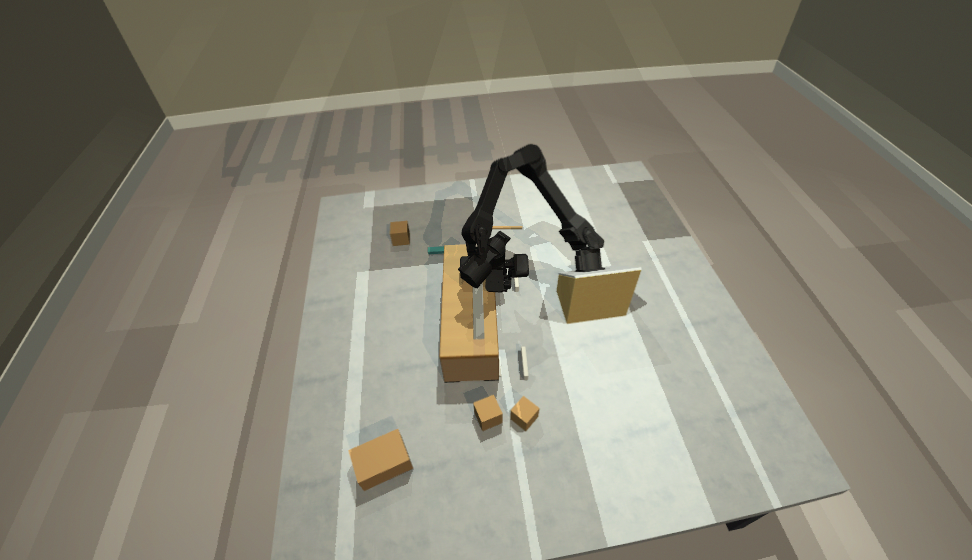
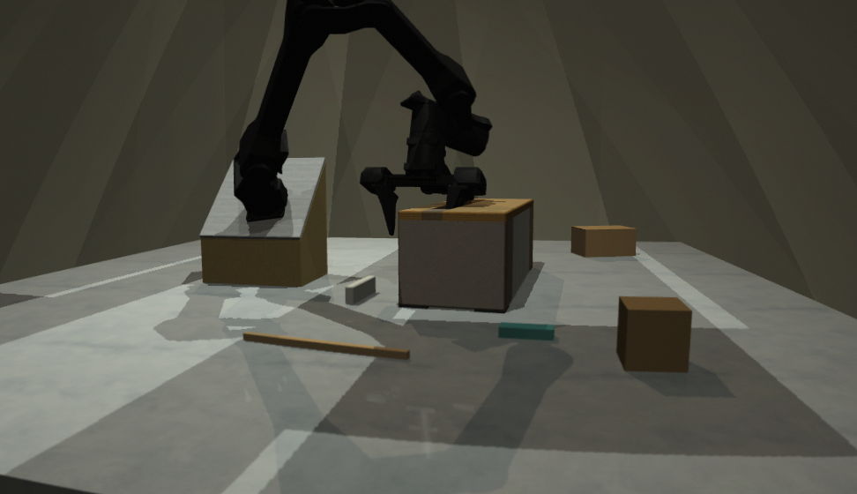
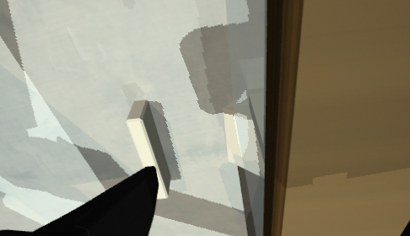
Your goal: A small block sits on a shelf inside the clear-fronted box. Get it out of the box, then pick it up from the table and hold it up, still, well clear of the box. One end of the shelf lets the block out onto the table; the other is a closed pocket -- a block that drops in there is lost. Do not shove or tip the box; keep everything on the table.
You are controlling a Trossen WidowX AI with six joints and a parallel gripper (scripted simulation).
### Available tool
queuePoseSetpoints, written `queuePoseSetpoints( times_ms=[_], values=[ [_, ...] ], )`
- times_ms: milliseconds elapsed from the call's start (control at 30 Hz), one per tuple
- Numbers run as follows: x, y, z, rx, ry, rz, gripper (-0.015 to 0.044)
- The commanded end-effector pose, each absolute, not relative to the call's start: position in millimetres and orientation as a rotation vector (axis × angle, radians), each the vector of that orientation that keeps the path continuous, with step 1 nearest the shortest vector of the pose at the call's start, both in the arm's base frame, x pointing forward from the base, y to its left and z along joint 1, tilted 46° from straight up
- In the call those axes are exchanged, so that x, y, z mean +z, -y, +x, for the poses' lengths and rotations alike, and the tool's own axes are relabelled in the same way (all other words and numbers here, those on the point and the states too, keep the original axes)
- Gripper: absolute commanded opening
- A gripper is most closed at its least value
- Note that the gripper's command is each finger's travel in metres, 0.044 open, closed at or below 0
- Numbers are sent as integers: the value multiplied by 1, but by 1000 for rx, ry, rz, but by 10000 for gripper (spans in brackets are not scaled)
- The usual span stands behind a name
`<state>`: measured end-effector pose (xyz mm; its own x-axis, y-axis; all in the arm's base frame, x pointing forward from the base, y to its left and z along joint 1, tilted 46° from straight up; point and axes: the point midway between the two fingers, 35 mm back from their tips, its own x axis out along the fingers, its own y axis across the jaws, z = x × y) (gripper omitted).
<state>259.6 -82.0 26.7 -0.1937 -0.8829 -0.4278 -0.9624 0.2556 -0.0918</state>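
The long box (image 1: pixel 465 367) (image 2: pixel 451 264) (image 3: pixel 346 85) stands upright, with a wooden top and a slot (image 1: pixel 478 321) along it. My gripper (image 2: pixel 421 220) (image 3: pixel 245 167) is open and empty. It points down at one long edge of the box, one finger outside the clear front, the other at the top; that fingertip is hidden in the exterior view. I cannot make out the small block or the shelf. A cream bar (image 1: pixel 516 283) (image 2: pixel 360 290) (image 3: pixel 148 148) lies on the table below the outer finger. A paler shape shows by the clear front in the wrist view, perhaps a reflection.
A wedge-shaped stand (image 1: pixel 598 297) (image 2: pixel 249 261) is beside the arm's base. A second cream bar (image 1: pixel 523 362), a thin stick (image 1: pixel 507 227) (image 2: pixel 325 344), a teal bar (image 1: pixel 435 250) (image 2: pixel 525 331) and several brown blocks lie around the box, including one cube (image 1: pixel 399 233) (image 2: pixel 655 333).
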Motion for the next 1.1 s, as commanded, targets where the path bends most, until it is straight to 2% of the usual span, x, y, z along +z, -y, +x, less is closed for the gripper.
queuePoseSetpoints(
  times_ms=[0,667,933,1067],
  values=[
    [30,85,259,271,-2138,-1683,400],
    [46,100,254,271,-2139,-1684,400],
    [85,53,262,279,-2139,-1681,400],
    [87,52,262,279,-2140,-1681,400]
  ],
)
